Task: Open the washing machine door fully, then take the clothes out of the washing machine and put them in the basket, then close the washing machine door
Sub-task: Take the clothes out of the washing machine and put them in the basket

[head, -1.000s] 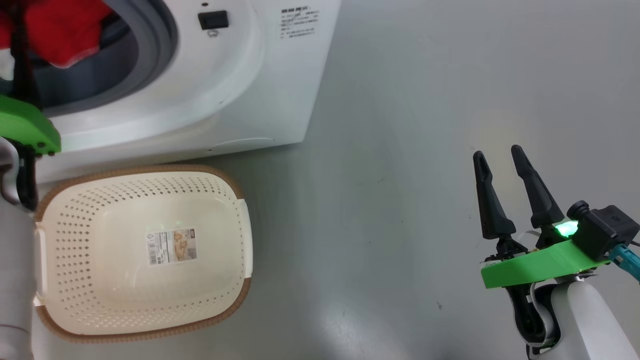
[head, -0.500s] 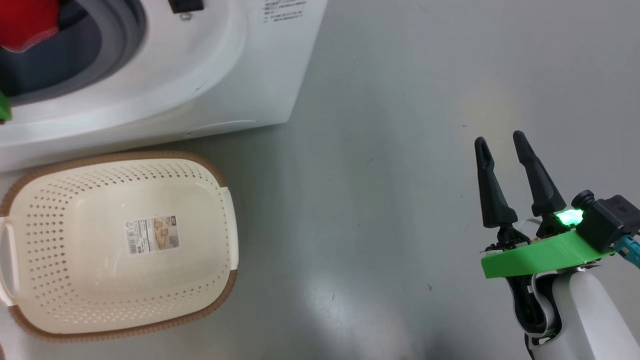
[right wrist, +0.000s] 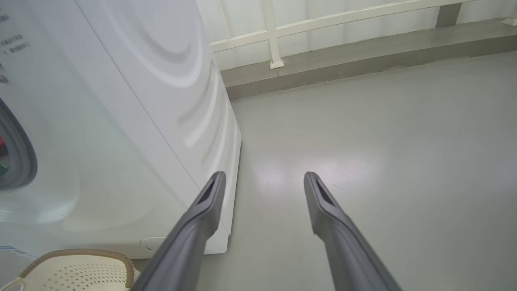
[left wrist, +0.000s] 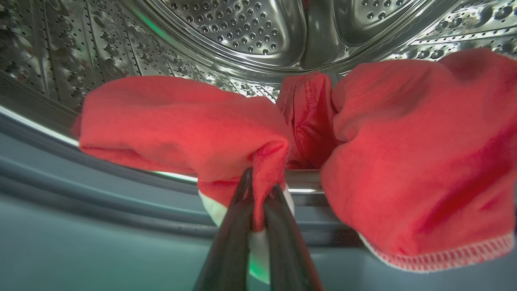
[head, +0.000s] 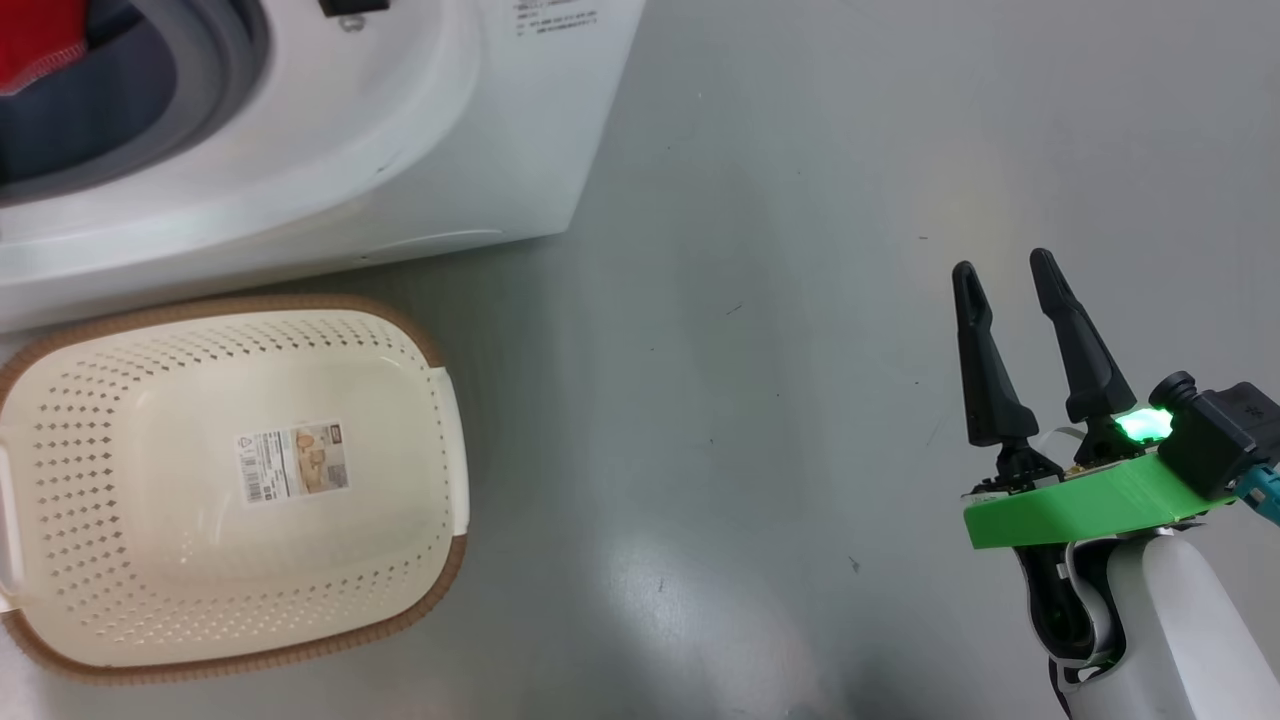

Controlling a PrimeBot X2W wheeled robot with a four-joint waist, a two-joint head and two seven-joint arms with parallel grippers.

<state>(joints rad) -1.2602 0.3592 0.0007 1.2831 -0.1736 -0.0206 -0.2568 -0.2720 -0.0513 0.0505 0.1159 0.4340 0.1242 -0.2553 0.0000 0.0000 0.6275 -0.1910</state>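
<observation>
Pinching a fold of red fabric, the left gripper (left wrist: 260, 182) has its two dark fingers (left wrist: 228, 246) pressed together on the clothes (left wrist: 181, 121), right at a hem where a white trim band (left wrist: 214, 210) shows beside and between them. The gripped garment bulges up and to the left of the fingers. A second red mass (left wrist: 412, 153) with a white stitched edge hangs to the right, over the lip of the opening, and a narrower red fold sits between the two. Behind them curves the perforated steel drum (left wrist: 242, 28), and below them runs the grey rubber gasket (left wrist: 80, 182).

In the head view, the washing machine (head: 420, 130) fills the upper left, and a corner of the red clothes (head: 35, 40) shows inside its gasket ring (head: 235, 60). The basket (head: 200, 305) stands on the grey floor (head: 750, 400) just in front of the machine's lower edge. Its cream perforated walls hold nothing but the paper label (head: 292, 461) on the bottom.

The right gripper (head: 1002, 265) hangs over bare floor at the lower right, well apart from the basket and the machine. Its fingers are spread with nothing between them, above a green mount (head: 1080, 510) and a lit green lamp (head: 1140, 425). Its own wrist view shows the same gap between the fingers (right wrist: 263, 176), with the machine's white side panel (right wrist: 153, 101) on the left, a corner of the basket rim (right wrist: 80, 252) at the bottom left, and a white railing (right wrist: 274, 32) beyond the floor.
</observation>
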